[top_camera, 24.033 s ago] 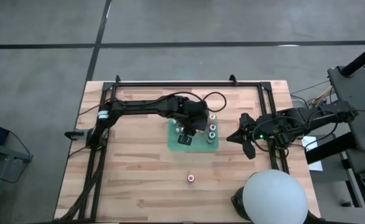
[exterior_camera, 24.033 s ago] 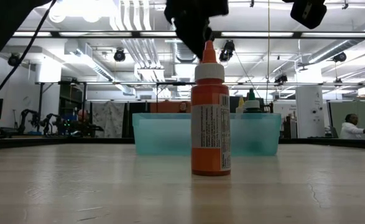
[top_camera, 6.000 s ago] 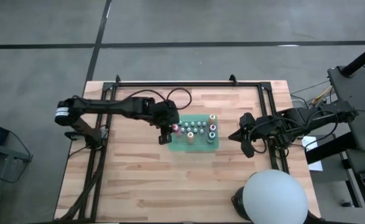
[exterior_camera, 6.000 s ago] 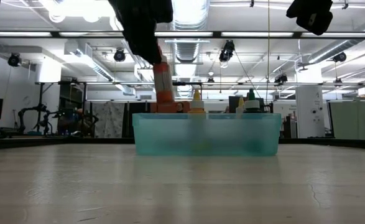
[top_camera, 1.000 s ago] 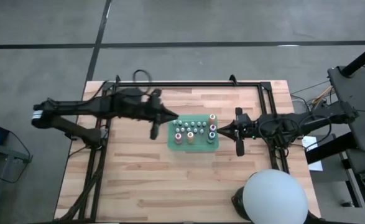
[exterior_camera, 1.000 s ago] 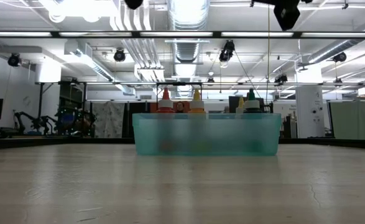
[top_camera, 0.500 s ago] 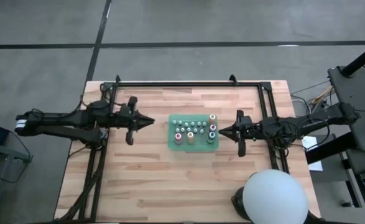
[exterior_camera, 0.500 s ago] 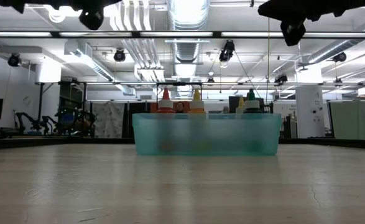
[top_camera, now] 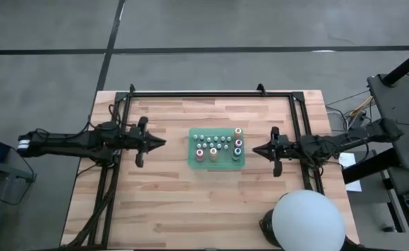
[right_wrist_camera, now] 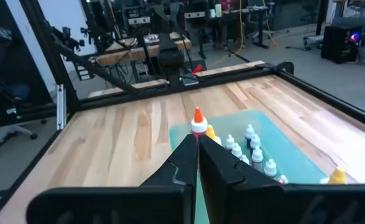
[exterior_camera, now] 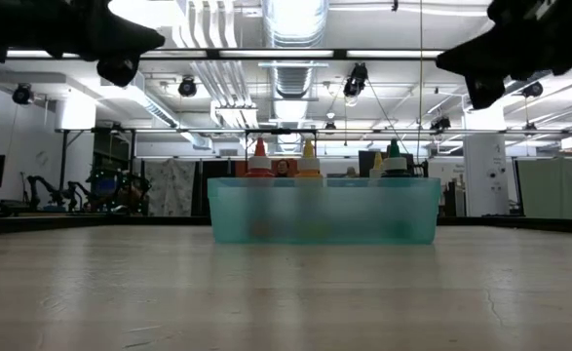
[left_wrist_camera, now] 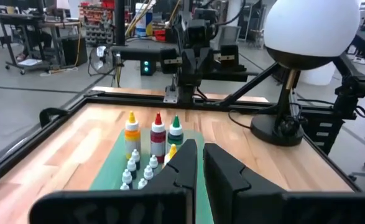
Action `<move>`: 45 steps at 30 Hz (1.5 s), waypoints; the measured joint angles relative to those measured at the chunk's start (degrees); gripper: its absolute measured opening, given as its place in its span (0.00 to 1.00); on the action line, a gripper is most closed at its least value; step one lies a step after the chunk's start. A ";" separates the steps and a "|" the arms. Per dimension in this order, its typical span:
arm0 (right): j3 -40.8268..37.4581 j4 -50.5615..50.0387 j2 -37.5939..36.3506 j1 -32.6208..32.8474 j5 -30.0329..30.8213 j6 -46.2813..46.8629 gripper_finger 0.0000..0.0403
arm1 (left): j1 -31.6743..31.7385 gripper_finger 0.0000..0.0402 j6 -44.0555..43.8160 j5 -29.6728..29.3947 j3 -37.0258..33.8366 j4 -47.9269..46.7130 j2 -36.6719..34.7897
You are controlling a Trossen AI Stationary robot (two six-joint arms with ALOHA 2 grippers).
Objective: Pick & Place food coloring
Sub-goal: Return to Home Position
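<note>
Both arms have pulled back from the middle since a second ago. Back then the left gripper (top_camera: 161, 141) was close beside the green container (top_camera: 218, 164). Now it hangs over the wooden table (top_camera: 162, 202), well off to the left of it. The right gripper (top_camera: 255, 149) has backed away a little too and sits just off the container's right side.

Each gripper's fingers are squeezed together and hold nothing. The left wrist view shows only a thin slit between its fingers (left_wrist_camera: 183, 163). The right wrist view shows its fingers (right_wrist_camera: 183, 159) meeting at the tip.

The food coloring bottles (top_camera: 217, 142) all stand inside the green container, near the middle of the table. The big red bottle (left_wrist_camera: 158, 130), the big yellow bottle (left_wrist_camera: 131, 134) and the big green bottle (left_wrist_camera: 175, 132) stand in a row at one end. The small bottles (left_wrist_camera: 150, 169) stand in rows in front of them.

Six seconds ago the left gripper held the big red bottle up over the container. Long before that, this bottle stood alone on the table. Now I see no bottle out on the bare wood.

So the picking and placing looks done. I think the only thing left is for the arms to finish going back to rest.
</note>
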 joint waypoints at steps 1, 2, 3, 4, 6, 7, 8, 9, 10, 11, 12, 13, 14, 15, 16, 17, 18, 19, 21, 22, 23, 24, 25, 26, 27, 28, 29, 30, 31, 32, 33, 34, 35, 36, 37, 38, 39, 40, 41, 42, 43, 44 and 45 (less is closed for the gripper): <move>-0.83 0.08 -1.15 0.00 0.01 0.07 0.02 | 0.00 0.01 -0.06 0.00 -0.56 -0.06 -0.77; -1.71 0.01 -2.54 0.00 -0.01 0.08 0.02 | 0.00 0.01 -0.08 0.00 -1.01 -0.12 -1.53; -2.48 -0.01 -3.76 0.00 0.01 -0.02 0.02 | 0.00 0.01 -0.10 0.01 -1.34 -0.03 -2.18; -3.05 0.08 -4.96 0.00 0.03 -0.02 0.02 | 0.00 0.01 -0.09 0.02 -1.70 0.04 -2.90; -4.23 0.02 -7.41 0.00 0.10 -0.57 0.02 | 0.00 0.01 -0.09 0.02 -2.41 -0.03 -4.21; -4.69 0.03 -8.42 0.00 0.10 -0.94 0.02 | 0.00 0.01 -0.09 0.02 -2.80 0.02 -4.87; -5.15 0.05 -9.35 0.00 0.11 -1.30 0.02 | 0.00 0.01 -0.09 0.02 -3.35 0.01 -5.64; -5.65 -0.03 -10.43 0.00 0.12 -1.55 0.02 | 0.00 0.01 -0.11 0.02 -4.02 -0.05 -6.50; -6.06 -0.32 -11.43 0.00 0.12 -1.79 0.02 | 0.01 0.01 -0.11 0.02 -4.70 -0.04 -7.35; -6.48 -0.34 -12.29 0.00 0.12 -1.88 0.02 | 0.02 0.01 -0.18 0.02 -5.47 0.01 -8.21; -6.91 -0.35 -13.10 0.00 0.12 -2.00 0.02 | 0.02 0.01 -0.42 0.00 -6.34 -0.07 -9.08; -7.30 -0.36 -13.82 0.00 0.13 -2.04 0.02 | 0.02 0.01 -0.69 -0.02 -7.16 -0.17 -9.89; -7.64 -0.36 -14.44 0.00 0.12 -2.04 0.02 | 0.02 0.01 -1.05 -0.02 -7.91 -0.13 -10.73; -7.94 -0.40 -14.99 0.00 0.12 -2.17 0.02 | 0.02 0.01 -1.07 -0.04 -8.63 -0.04 -11.51; -8.22 -0.38 -15.53 0.00 0.12 -2.56 0.02 | 0.02 0.01 -1.08 -0.04 -9.48 -0.06 -12.30; -8.53 -0.38 -16.03 0.00 0.13 -3.13 0.02 | 0.02 0.01 -1.08 -0.16 -10.29 -0.13 -13.07; -8.84 -0.38 -16.53 0.00 0.14 -3.58 0.02 | 0.02 0.01 -1.07 -0.52 -11.02 -0.15 -13.80; -9.10 -0.34 -17.03 0.00 0.23 -3.81 0.02 | 0.02 0.01 -1.11 -1.01 -11.66 -0.09 -14.53; -9.81 -0.37 -18.11 0.01 0.70 -3.64 0.02 | 0.07 0.01 -1.16 -1.82 -12.74 0.25 -15.90; -10.14 -0.38 -18.62 0.03 1.24 -3.17 0.02 | 0.11 0.01 -1.31 -2.12 -13.33 -0.07 -16.50; -10.44 -0.38 -19.08 0.04 1.53 -3.06 0.02 | 0.11 0.01 -1.35 -2.42 -13.85 -0.26 -17.02; -10.59 -0.43 -19.52 0.04 1.65 -3.11 0.02 | 0.11 0.01 -1.42 -2.53 -14.21 -0.38 -17.62; -10.63 -0.41 -19.90 0.04 1.63 -3.33 0.02 | 0.11 0.01 -1.36 -2.54 -14.46 -0.19 -18.13; -10.64 -0.40 -20.28 0.04 1.63 -3.76 0.02 | 0.11 0.01 -1.27 -2.54 -14.79 -0.01 -18.64; -10.67 -0.38 -20.60 0.04 1.65 -4.35 0.02 | 0.11 0.01 -1.27 -2.54 -15.14 0.02 -19.12; -10.67 -0.40 -20.88 0.04 1.66 -4.86 0.02 | 0.11 0.01 -1.24 -2.56 -15.59 0.14 -19.47; -10.70 -0.40 -21.13 0.04 1.65 -5.53 0.02 | 0.11 0.01 -1.26 -2.55 -16.14 0.02 -19.83; -10.74 -0.43 -21.38 0.04 1.64 -5.99 0.02 | 0.11 0.01 -1.25 -2.56 -16.80 -0.09 -20.22; -10.74 -0.43 -21.66 0.04 1.66 -6.19 0.02 | 0.11 0.01 -1.31 -2.56 -17.28 -0.20 -20.54; -10.74 -0.43 -21.84 0.04 1.67 -6.23 0.02 | 0.11 0.01 -1.36 -2.56 -17.70 -0.04 -20.88; -10.74 -0.40 -22.04 0.03 1.65 -6.23 0.02 | 0.11 0.01 -1.49 -2.56 -18.09 -0.03 -21.16; -10.74 -0.40 -22.26 0.02 1.65 -6.27 0.02 | 0.11 0.01 -1.51 -2.56 -18.42 -0.02 -21.40; -10.83 -0.40 -22.38 0.02 1.65 -6.23 0.02 | 0.11 0.01 -1.53 -2.56 -18.65 -0.06 -21.51; -10.95 -0.40 -22.38 0.00 1.65 -6.14 0.02 | 0.11 0.01 -1.51 -2.58 -18.80 -0.18 -21.67; -11.10 -0.40 -22.38 0.00 1.65 -6.02 0.02 | 0.11 0.01 -1.47 -2.78 -18.83 -0.15 -21.74; -11.24 -0.42 -22.36 0.00 1.64 -5.71 0.02 | 0.11 0.01 -1.46 -3.00 -18.81 -0.02 -21.79; -11.42 -0.43 -22.34 0.00 1.64 -5.61 0.02 | 0.11 0.01 -1.43 -3.21 -18.81 -0.02 -21.79; -11.52 -0.42 -22.33 0.00 1.63 -5.59 0.02 | 0.11 0.01 -1.15 -3.40 -18.82 -0.03 -21.79; -11.61 -0.40 -22.33 0.00 1.63 -5.58 0.02 | 0.11 0.01 -0.93 -3.46 -18.82 -0.11 -21.79; -11.72 -0.40 -22.33 0.00 1.63 -5.58 0.02 | 0.11 0.01 -0.77 -3.48 -18.83 -0.07 -21.79; -11.84 -0.40 -22.33 0.00 1.63 -5.58 0.02 | 0.11 0.01 -0.61 -3.48 -18.81 -0.04 -21.79; -11.90 -0.40 -22.33 0.00 1.61 -5.58 0.02 | 0.11 0.01 -0.59 -3.48 -18.82 -0.04 -21.79; -11.92 -0.40 -22.33 0.00 1.59 -5.58 0.02 | 0.11 0.01 -0.51 -3.48 -18.83 -0.06 -21.79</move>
